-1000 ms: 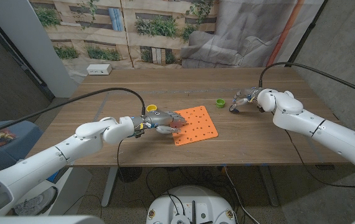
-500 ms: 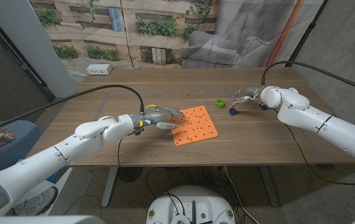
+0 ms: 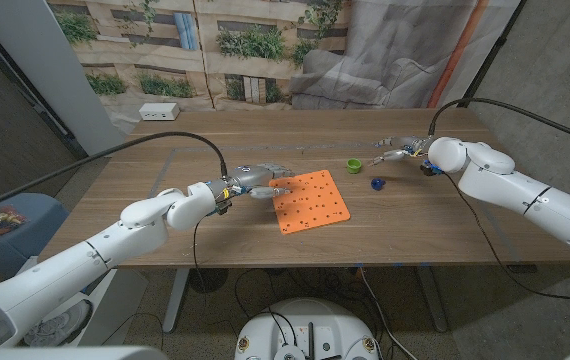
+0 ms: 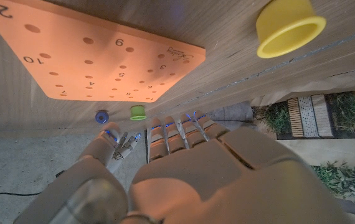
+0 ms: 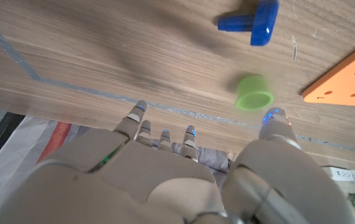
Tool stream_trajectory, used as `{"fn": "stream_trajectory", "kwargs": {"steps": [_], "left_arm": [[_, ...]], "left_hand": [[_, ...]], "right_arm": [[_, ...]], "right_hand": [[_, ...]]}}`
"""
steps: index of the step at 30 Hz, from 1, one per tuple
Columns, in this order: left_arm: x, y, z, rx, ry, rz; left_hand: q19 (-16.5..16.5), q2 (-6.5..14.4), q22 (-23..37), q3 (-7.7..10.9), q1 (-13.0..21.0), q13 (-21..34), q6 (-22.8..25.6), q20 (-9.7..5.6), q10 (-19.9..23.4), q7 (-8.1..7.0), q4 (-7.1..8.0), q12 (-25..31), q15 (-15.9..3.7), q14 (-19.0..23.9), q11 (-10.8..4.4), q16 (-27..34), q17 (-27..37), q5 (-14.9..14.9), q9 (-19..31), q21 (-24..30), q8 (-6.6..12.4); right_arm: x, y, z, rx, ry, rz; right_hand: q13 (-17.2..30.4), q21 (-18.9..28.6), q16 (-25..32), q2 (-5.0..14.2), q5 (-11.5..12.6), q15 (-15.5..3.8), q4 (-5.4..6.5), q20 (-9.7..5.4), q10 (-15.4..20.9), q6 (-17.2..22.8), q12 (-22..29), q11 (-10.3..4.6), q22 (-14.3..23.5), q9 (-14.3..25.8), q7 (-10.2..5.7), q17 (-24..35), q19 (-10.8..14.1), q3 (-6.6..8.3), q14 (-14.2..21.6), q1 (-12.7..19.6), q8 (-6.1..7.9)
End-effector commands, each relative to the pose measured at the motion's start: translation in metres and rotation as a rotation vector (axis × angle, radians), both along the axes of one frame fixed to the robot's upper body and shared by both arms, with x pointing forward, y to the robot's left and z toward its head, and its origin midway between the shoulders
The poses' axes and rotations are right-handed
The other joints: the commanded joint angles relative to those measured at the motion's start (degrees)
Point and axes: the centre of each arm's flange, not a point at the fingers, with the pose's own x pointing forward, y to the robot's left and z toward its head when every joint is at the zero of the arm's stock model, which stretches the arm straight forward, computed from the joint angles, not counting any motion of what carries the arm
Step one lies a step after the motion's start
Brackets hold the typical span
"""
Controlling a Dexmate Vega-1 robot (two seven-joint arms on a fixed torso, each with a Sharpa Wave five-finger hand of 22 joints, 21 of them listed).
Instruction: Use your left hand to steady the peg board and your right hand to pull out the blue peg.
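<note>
The orange peg board (image 3: 311,201) lies on the table's middle with its holes bare, also seen in the left wrist view (image 4: 96,56). The blue peg (image 3: 376,183) lies on its side on the wood, right of the board and close to a green cup (image 3: 353,165). My right hand (image 3: 399,151) hovers just behind and to the right of the blue peg (image 5: 252,18), fingers spread, holding nothing. My left hand (image 3: 256,180) is at the board's left edge, fingers stretched toward it, nothing in it. From the left wrist, the left hand (image 4: 184,162) appears off the board.
A yellow cup (image 4: 288,25) stands on the table by my left hand. The green cup (image 5: 254,92) sits between the blue peg and the board's corner (image 5: 352,78). A white power strip (image 3: 157,112) lies at the far left of the table.
My right hand has let go of the blue peg, which now lies on the table, and has moved up. My left hand has come off the board and drawn back leftward.
</note>
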Motion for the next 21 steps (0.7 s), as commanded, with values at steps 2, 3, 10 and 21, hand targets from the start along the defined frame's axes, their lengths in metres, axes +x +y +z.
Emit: {"fn": "stream_trajectory", "kwargs": {"steps": [2,3,10,21], "left_arm": [[-0.003,0.010,0.010,-0.135,-0.016,0.031],[-0.003,0.011,0.010,-0.138,-0.022,0.031],[-0.001,0.020,0.010,-0.195,-0.061,0.051],[0.006,0.035,0.013,-0.381,-0.054,0.070]], "left_hand": [[0.2,4.3,0.1,-0.17,0.8,0.0,-0.4,-8.56,-0.3,-0.23,-0.09,-0.1,-4.41,-0.4,0.01,-0.1,0.1,-0.2,0.1,0.0,-0.22],[0.2,4.4,0.1,-0.17,0.8,0.0,-0.3,-8.52,-0.3,-0.18,-0.09,-0.1,-4.42,-0.4,-0.01,-0.1,0.1,-0.2,0.1,0.0,-0.20],[0.3,4.7,0.1,-0.10,0.9,0.0,0.1,-8.20,0.0,0.00,0.06,0.0,-4.33,-0.3,0.24,0.1,0.1,-0.2,0.1,0.0,-0.03],[0.3,4.6,0.1,-0.27,1.0,0.0,-0.8,-7.98,-1.2,-0.17,0.19,-0.3,-4.12,-0.9,0.06,0.0,0.2,-0.2,0.1,0.0,-0.38]], "right_arm": [[-0.004,-0.008,0.006,0.124,-0.059,0.054],[-0.004,-0.008,0.006,0.136,-0.063,0.060],[0.000,-0.008,0.002,0.240,-0.125,0.128],[0.003,-0.011,0.002,0.357,-0.188,0.189]], "right_hand": [[0.0,0.5,0.2,0.74,0.4,-0.45,0.53,-0.01,0.0,-1.2,0.6,-0.67,0.2,-0.1,-0.06,0.3,0.3,-0.01,0.1,-1.2,-0.80],[0.0,0.6,0.4,0.93,0.4,-0.74,0.68,-0.43,0.2,-1.5,0.8,-0.91,0.1,-0.1,0.04,0.3,0.6,-0.06,0.3,-1.6,-1.03],[-0.2,0.7,0.8,1.63,0.6,-2.72,1.29,-2.46,2.4,-0.5,1.6,-1.64,0.1,-0.4,-0.06,0.2,0.4,-0.43,1.0,-3.6,-1.25],[-0.7,0.4,0.6,2.30,0.6,-4.90,1.51,-4.69,2.0,-2.1,1.1,-2.86,0.0,-0.7,-0.03,-0.2,-0.8,-0.69,0.2,-5.3,-2.60]]}}
